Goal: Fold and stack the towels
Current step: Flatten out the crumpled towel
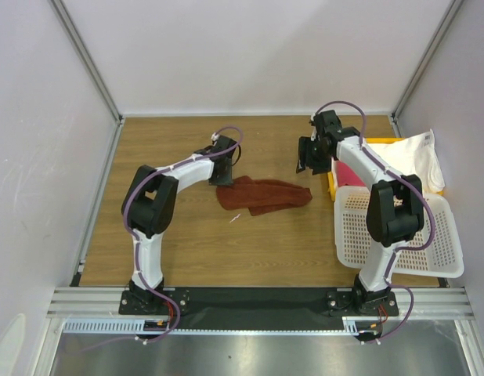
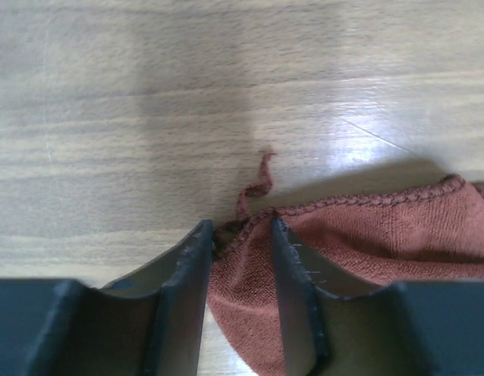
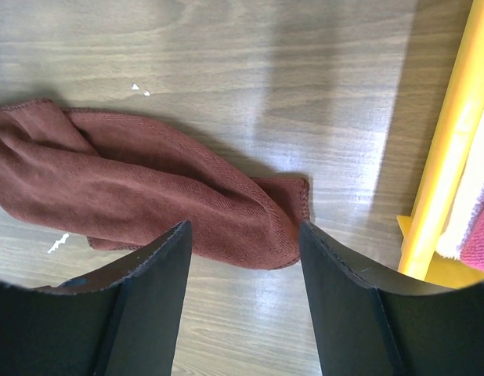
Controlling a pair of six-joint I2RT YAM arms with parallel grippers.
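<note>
A reddish-brown towel [image 1: 261, 196] lies crumpled on the wooden table [image 1: 187, 251]. My left gripper [image 1: 223, 174] is down at the towel's left corner. In the left wrist view its jaws [image 2: 240, 227] stand partly open with the corner of the towel [image 2: 367, 227] between them, not visibly pinched. My right gripper [image 1: 312, 157] is open and empty, raised off the towel's right end [image 3: 281, 219]. A white towel [image 1: 418, 153] and a magenta-pink towel [image 1: 348, 174] lie in the yellow tray [image 1: 381, 142] at the right.
A white perforated basket [image 1: 442, 239] stands at the front right, against the right arm. The yellow tray's edge [image 3: 446, 141] is close to the right of my right gripper. Small white scraps [image 1: 235, 217] lie by the towel. Walls enclose the table.
</note>
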